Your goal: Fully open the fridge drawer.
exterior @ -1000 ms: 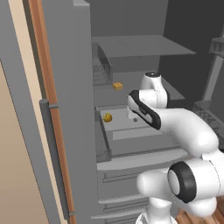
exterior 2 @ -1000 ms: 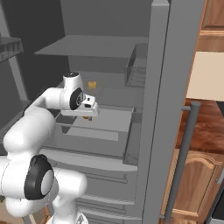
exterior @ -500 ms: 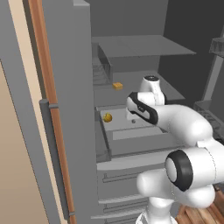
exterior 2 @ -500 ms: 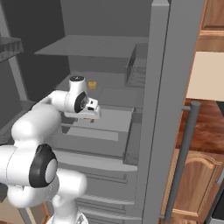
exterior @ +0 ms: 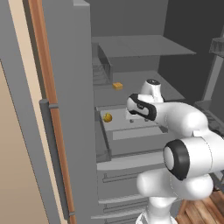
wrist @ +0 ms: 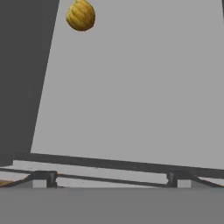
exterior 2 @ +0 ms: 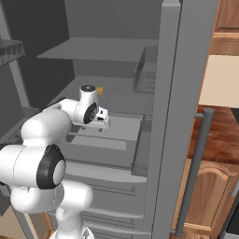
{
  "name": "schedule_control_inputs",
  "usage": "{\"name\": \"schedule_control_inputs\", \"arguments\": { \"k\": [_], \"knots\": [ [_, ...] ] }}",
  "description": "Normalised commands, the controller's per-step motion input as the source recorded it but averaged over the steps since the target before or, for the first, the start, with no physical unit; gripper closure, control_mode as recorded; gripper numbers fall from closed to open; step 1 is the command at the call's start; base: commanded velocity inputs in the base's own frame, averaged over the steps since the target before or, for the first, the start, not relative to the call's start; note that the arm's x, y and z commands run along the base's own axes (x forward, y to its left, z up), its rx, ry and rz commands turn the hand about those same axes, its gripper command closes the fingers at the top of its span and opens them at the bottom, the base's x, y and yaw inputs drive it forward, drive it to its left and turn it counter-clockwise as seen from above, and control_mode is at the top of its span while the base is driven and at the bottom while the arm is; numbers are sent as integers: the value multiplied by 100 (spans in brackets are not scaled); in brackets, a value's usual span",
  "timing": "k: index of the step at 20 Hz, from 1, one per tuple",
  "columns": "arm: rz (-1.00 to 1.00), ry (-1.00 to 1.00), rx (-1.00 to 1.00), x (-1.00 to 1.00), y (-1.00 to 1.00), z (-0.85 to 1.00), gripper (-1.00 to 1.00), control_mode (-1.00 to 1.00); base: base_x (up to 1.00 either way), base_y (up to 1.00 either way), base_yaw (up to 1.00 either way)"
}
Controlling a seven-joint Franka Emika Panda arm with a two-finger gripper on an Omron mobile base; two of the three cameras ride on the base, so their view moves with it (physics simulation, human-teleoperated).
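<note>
One drawer sits pulled out right under my pincer, whose fingers are apart; I hover above its floor, fruit ahead, presumably to drag it fully open.

light-grey fridge drawer floor, ridged yellow-orange fruit, white arm.

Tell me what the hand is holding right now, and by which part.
Nothing: the hand sits low over the fridge drawer, its fingers apart with nothing between them.
</note>
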Motion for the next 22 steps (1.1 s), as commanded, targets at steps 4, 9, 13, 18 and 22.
{"name": "schedule_control_inputs", "arguments": {
  "k": [4,9,13,18,22],
  "knots": [
    [0,-7,0,13,0,-27,-100,-100,0,0,0],
    [0,-6,0,7,0,-21,-100,-100,0,0,0],
    [-1,-6,0,4,0,-18,-100,-100,0,0,0],
    [-3,-5,0,1,0,-19,-100,-100,0,0,0],
    [-6,-1,0,0,-1,-29,-100,-100,0,0,0]
  ]
}}
